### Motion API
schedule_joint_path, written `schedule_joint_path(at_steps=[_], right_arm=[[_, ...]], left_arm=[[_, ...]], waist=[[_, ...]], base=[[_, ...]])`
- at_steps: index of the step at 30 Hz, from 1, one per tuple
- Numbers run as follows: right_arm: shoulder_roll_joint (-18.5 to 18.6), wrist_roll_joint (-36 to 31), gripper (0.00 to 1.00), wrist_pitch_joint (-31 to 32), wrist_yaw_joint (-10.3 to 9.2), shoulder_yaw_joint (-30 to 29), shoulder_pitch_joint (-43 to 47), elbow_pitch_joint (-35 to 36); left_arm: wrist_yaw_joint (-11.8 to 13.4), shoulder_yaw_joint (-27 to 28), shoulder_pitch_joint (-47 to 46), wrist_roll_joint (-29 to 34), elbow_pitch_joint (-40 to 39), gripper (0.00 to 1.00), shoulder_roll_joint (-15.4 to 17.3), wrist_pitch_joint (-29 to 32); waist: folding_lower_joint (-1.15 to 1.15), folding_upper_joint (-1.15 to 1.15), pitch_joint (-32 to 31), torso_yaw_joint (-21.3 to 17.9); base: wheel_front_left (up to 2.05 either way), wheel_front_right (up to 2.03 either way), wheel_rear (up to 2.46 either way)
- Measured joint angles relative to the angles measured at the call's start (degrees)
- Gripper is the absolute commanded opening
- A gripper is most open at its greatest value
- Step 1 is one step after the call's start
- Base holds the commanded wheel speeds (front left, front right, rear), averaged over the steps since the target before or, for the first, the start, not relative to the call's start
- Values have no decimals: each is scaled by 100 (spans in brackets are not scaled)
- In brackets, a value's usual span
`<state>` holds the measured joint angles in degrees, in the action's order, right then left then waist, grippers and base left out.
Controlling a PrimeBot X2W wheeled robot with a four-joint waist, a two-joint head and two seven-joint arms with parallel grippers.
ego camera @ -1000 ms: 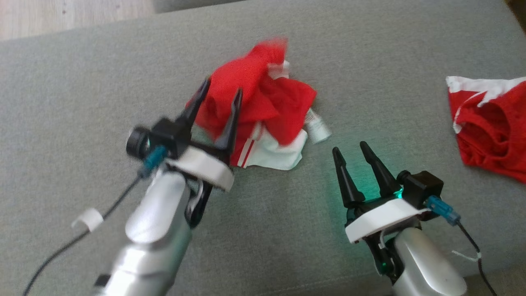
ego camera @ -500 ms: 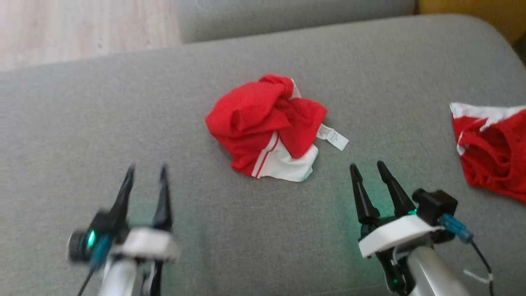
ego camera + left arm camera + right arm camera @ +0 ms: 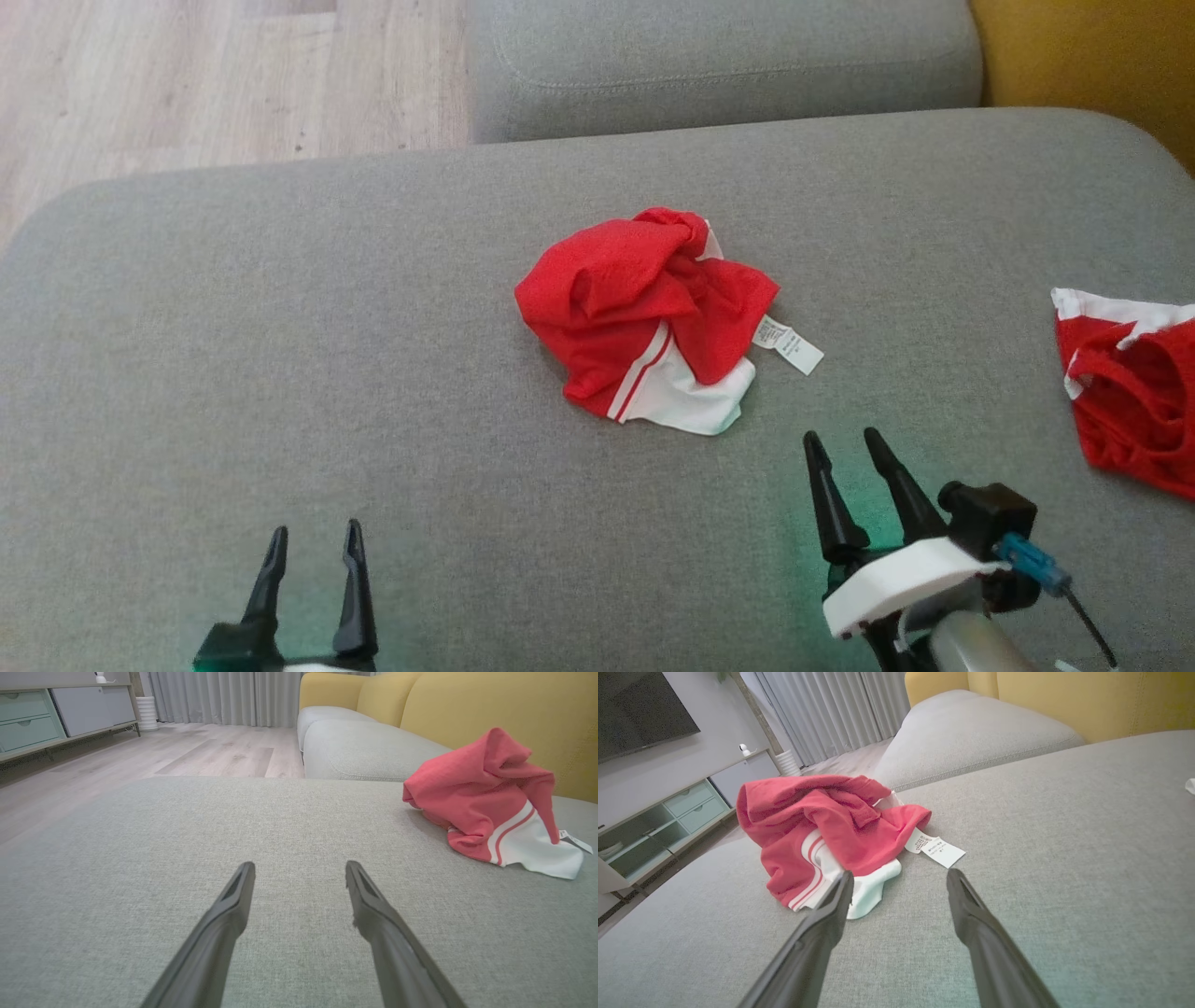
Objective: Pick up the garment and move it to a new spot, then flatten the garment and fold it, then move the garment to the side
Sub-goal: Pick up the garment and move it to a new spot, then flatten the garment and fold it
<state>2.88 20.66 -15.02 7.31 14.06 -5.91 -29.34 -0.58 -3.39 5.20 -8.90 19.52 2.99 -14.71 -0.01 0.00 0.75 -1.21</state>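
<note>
The garment (image 3: 646,317) is red with a white panel and a white label, and it lies crumpled in a heap near the middle of the grey cushion (image 3: 280,355). The same garment (image 3: 490,802) sits at the right of the left wrist view, and the garment (image 3: 822,835) lies just ahead of the fingers in the right wrist view. My left gripper (image 3: 314,541) stands open at the lower left, well short of the heap, with nothing between its fingers. My right gripper (image 3: 845,442) is open just below and to the right of the heap, also empty.
A second red and white garment (image 3: 1130,401) lies at the cushion's right edge. Another grey cushion (image 3: 719,65) lies beyond, with a yellow sofa back (image 3: 1092,65) at the far right and wooden floor (image 3: 215,84) at the far left.
My left gripper has pulled back from the garment to the lower left. The garment now rests still on the cushion. The head camera has tilted, shifting the whole picture downward.
</note>
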Motion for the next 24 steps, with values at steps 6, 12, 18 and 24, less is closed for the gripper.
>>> schedule_joint_path(at_steps=[6, 12, 18, 24], right_arm=[[-1, 1, 100, 0, 0, 113, -126, -312], [4, 133, 100, 25, 0, 448, -1082, -949], [9, 135, 100, 25, 0, 586, -1703, -2082], [67, 361, 0, -25, -1, 770, -1893, -2258]], left_arm=[[0, -205, -58, -9, -29, 100, -2, 0], [-2, -688, -474, -60, 20, 100, -10, 0], [4, -973, -666, -180, 58, 100, -11, 0], [42, -1011, -764, -180, 1, 100, -13, 0]], waist=[[0, 0, 165, 56], [2, 0, 491, 253], [2, 0, 755, 579], [2, 0, 949, 774]], base=[[0, 0, 0], [0, 0, 0], [0, 0, 0], [0, 0, 0]])
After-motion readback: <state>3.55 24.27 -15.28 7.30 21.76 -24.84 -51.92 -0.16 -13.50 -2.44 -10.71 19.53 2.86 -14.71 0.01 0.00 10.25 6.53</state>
